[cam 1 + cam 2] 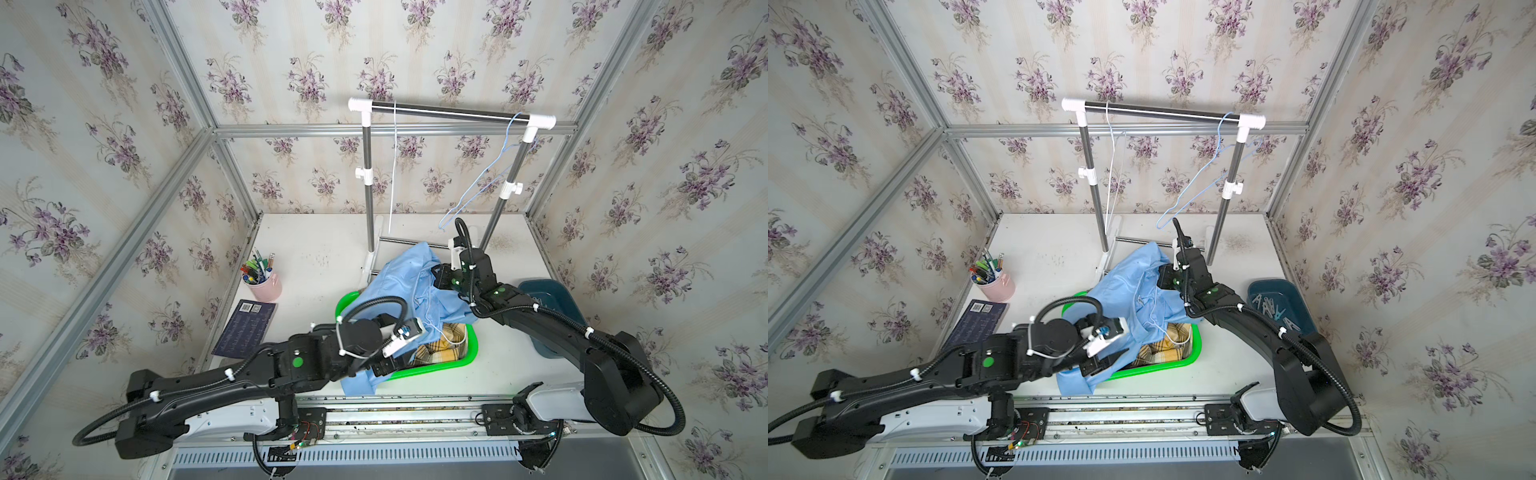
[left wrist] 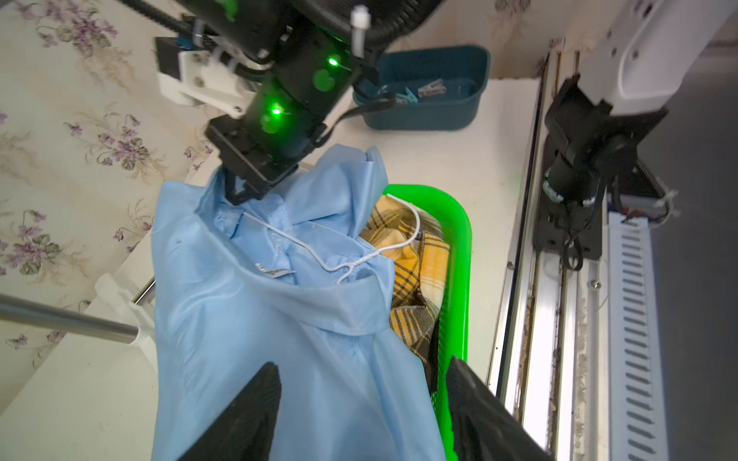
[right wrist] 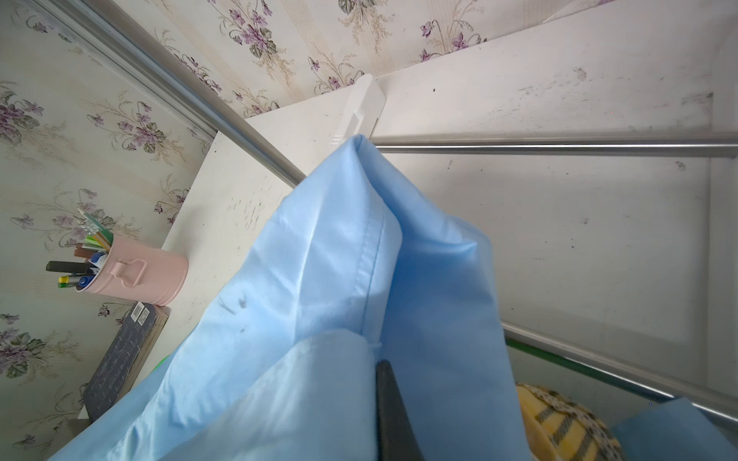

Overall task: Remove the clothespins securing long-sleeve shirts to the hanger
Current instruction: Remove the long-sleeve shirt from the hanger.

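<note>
While your table [image 1: 316, 257] carries the light blue shirt [image 1: 399, 282] draped over the green basket [image 1: 471, 347], your right end effector [image 2: 239, 191] clamps its raised fold. Your left end effector [image 2: 361, 363] stands released above the cloth. The teal bin [image 2: 431, 115] holds clothespins [image 1: 1273, 309].

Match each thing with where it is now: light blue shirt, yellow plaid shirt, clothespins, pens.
Things:
1. light blue shirt
2. yellow plaid shirt
3. clothespins
4. pens

Places:
a. standing in the pink cup
b. lying in the teal bin
c. down inside the green basket
d. pinched by the right gripper

Pairs: 1-d, 2-c, 3-b, 4-a
</note>
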